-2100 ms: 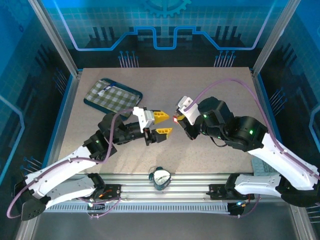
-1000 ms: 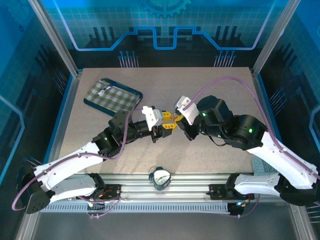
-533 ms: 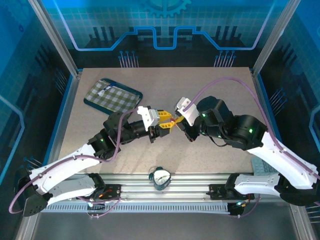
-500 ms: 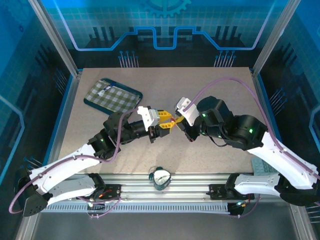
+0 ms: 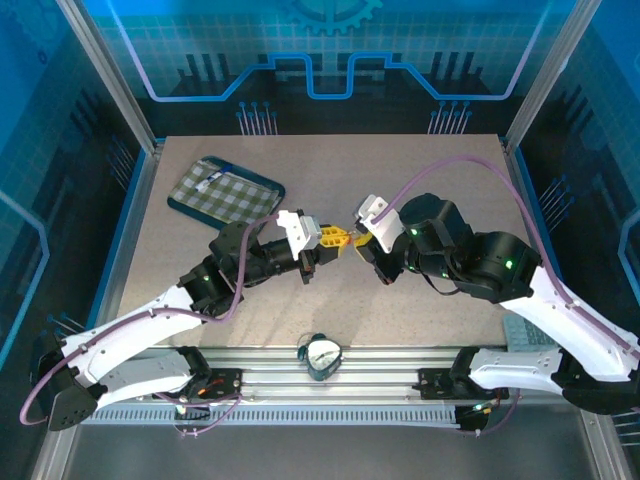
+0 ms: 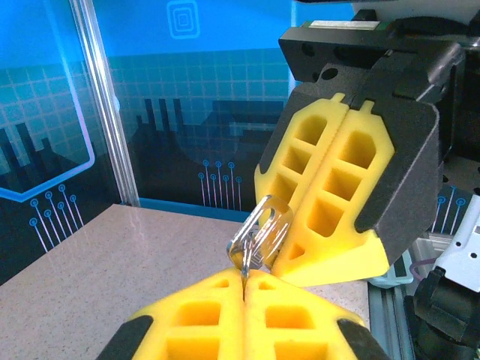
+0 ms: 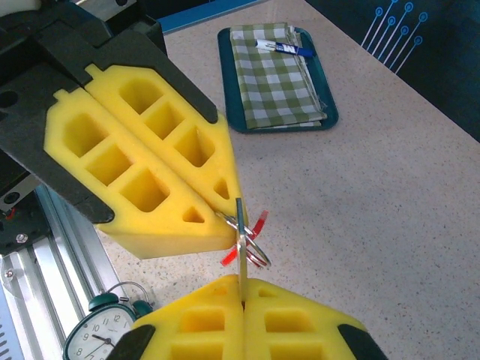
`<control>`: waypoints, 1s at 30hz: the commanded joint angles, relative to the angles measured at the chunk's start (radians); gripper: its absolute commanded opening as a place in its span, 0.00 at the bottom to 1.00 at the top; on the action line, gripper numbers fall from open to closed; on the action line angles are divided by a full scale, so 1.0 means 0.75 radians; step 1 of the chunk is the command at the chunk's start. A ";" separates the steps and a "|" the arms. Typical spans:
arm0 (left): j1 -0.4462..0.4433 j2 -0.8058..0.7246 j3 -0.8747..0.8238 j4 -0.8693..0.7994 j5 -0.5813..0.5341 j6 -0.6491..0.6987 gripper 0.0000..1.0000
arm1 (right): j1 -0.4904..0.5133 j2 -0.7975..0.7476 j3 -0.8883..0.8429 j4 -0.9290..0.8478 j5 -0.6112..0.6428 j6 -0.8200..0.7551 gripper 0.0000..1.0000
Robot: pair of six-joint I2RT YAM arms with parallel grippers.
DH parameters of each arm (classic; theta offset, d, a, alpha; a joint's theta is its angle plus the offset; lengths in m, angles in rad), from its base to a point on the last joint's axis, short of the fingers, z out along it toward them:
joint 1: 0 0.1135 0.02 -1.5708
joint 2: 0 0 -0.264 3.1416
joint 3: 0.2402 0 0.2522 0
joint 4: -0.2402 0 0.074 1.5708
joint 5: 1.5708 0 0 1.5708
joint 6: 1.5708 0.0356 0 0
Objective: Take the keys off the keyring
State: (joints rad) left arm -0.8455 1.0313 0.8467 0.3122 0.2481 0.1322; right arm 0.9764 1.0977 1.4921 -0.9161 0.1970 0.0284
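The keyring is gleaming as polished metal; the yellow fingers are looking like matt plastic; the table is showing a speckled, stone-like finish.

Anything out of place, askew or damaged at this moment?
Nothing stands out. The left gripper and right gripper, both shut, pinch the keyring between them above the table.

Teal tray is sitting far-left on the speckled table. A green-white checked cloth is lying in it, with a blue-white pen resting on top. A small teal alarm clock is lying at the near edge, against the metal rail.
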 commanded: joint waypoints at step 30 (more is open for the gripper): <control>-0.007 -0.092 -0.131 0.405 0.088 -0.029 0.00 | -0.064 -0.247 -0.416 0.440 0.143 -0.041 0.00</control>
State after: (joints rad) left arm -0.8471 1.0077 0.7486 0.5072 0.2581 0.1299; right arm 0.9478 0.8963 1.1809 -0.5888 0.2058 -0.0250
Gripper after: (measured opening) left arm 0.067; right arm 0.042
